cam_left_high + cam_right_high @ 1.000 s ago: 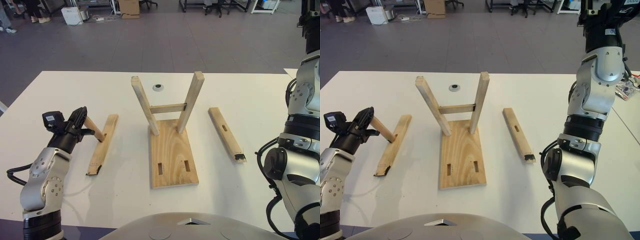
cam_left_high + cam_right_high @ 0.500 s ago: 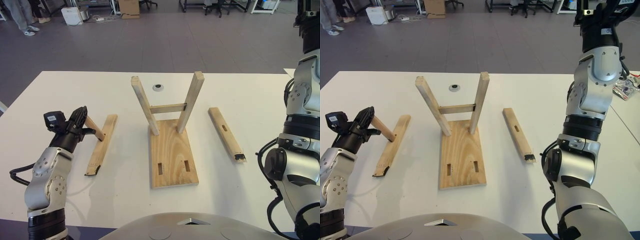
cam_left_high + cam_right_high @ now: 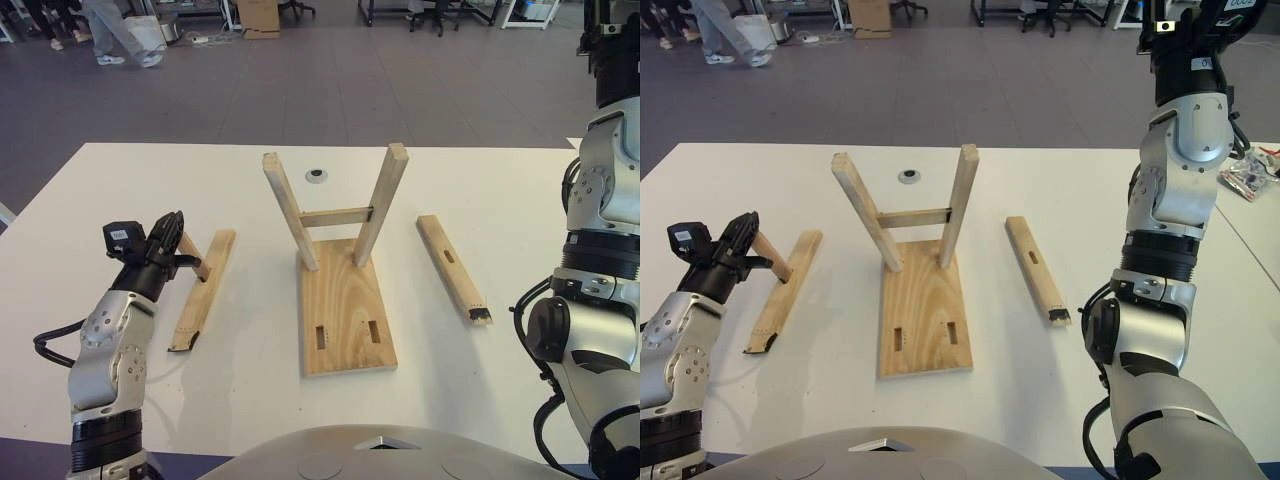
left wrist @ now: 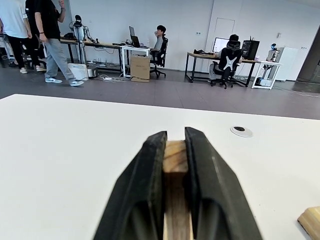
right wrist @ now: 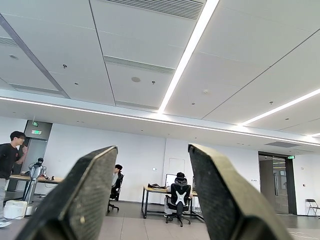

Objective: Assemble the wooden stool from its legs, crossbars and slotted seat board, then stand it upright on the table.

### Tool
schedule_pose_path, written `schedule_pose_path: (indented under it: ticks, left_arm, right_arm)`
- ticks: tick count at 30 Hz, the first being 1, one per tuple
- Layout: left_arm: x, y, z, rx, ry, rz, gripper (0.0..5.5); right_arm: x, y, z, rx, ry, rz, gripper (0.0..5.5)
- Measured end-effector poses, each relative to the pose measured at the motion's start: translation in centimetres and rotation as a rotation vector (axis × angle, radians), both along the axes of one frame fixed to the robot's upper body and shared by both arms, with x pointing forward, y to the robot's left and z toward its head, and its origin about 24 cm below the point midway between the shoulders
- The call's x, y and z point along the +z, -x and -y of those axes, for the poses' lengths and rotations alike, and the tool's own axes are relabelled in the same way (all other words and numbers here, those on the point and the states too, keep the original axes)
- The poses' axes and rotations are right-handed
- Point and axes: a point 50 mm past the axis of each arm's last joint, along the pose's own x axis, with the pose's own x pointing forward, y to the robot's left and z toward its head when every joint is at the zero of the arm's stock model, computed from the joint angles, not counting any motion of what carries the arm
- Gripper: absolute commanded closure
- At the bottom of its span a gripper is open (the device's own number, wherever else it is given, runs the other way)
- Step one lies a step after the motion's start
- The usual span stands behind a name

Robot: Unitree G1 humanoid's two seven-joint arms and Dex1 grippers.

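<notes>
- Head views, progress: the seat board lies flat, underside up, in the middle of the table. Two fitted legs stand up from its far end, joined by a fitted crossbar. The two slots at its near end are unfilled. By my judgement the stool is about half built.
- Head views, loose parts: the left loose leg lies flat to the left of the board, apart from it. A held crossbar slants up from it and appears plugged into its side. The right loose leg lies flat to the right of the board, with a slot in its face and a dark near end.
- Left wrist view: the left gripper is pinched on the free end of the held crossbar, with pale wood filling the gap between its fingers.
- Right wrist view: the right gripper is about half open with nothing between its fingers. It points at the ceiling, far from all the parts.
- Remaining work: join the second leg pair, seat it in the open slots, then turn the stool upright.
</notes>
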Motion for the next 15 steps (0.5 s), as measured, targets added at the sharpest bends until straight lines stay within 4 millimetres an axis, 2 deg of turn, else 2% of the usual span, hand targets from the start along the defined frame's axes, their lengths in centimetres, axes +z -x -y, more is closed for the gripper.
schedule_pose_path:
  ticks: [6, 11, 15]
  left_arm:
    - [-0.4, 0.2, 0.4, 0.006, -0.037, 0.020, 5.09]
    - [-2.0, 3.2, 1.6, 0.035, -0.020, 0.080, 5.09]
    - [-2.1, 3.3, 1.5, 0.044, -0.015, 0.086, 5.09]
  right_arm:
    - [-0.1, 0.1, -0.5, 0.010, 0.009, 0.005, 2.85]
    - [-0.5, 0.2, -0.3, 0.002, -0.001, -0.011, 2.85]
    - [-0.5, 0.2, -0.4, 0.000, -0.003, -0.011, 2.85]
